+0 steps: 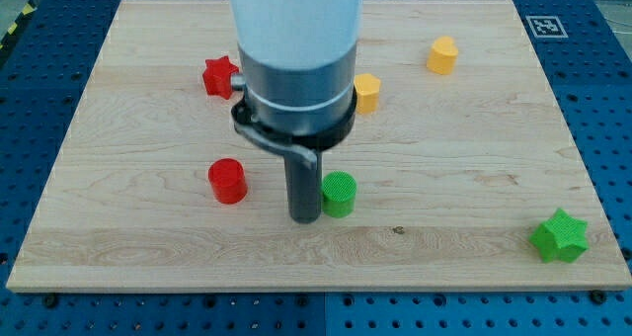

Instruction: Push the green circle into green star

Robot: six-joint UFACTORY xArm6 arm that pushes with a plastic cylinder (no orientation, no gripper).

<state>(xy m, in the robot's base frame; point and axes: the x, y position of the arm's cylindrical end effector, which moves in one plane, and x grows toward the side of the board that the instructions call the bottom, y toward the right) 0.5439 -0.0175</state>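
The green circle (339,194) stands a little below the middle of the wooden board. The green star (559,236) lies near the board's bottom right corner, far to the right of the circle. My tip (303,218) rests on the board just left of the green circle, touching or nearly touching its left side. The arm's white and grey body rises above it and hides the board's top middle.
A red circle (227,181) stands left of my tip. A red star (220,76) lies at the upper left. A yellow hexagon-like block (367,92) sits right of the arm body, another yellow block (442,55) at the upper right. A marker tag (544,26) is at the top right corner.
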